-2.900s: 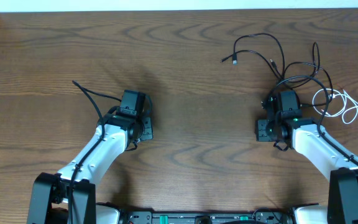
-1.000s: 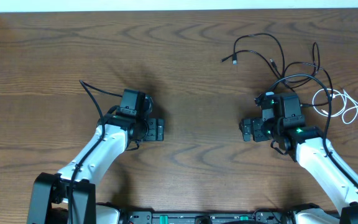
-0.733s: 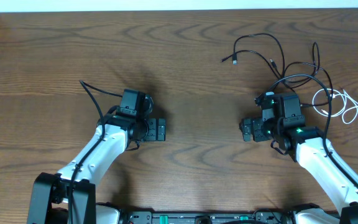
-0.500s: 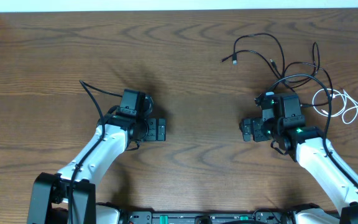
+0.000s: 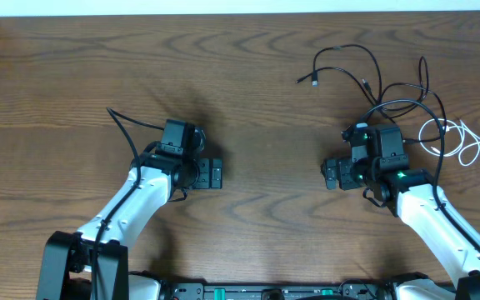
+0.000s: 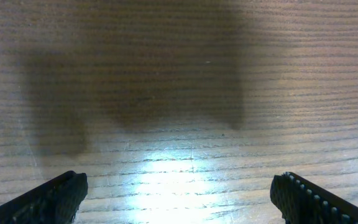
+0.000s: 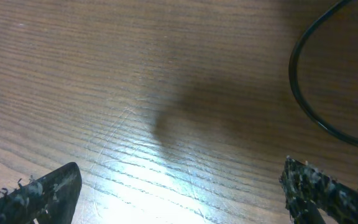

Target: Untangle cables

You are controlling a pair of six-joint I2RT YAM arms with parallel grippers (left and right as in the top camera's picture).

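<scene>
The cables lie tangled at the table's far right: thin black cords (image 5: 372, 82) looping over each other, and a white cord (image 5: 461, 142) coiled beside them. My right gripper (image 5: 362, 175) hangs open just in front of the tangle, touching none of it. In the right wrist view its fingertips (image 7: 39, 193) stand far apart over bare wood, and one black cord (image 7: 303, 99) curves past at the upper right. My left gripper (image 5: 183, 172) is open at centre left, far from the cables. Its fingertips (image 6: 51, 198) frame only wood.
The wooden table (image 5: 257, 100) fills the view, with its far edge along the top. A thicker black wire (image 5: 123, 129) loops out from the left arm. Both arms reach in from the near edge.
Since the earliest frame both grippers have spread their jaws wide, and the right gripper has shifted a little left. Over the last second only the left jaws widened slightly.
</scene>
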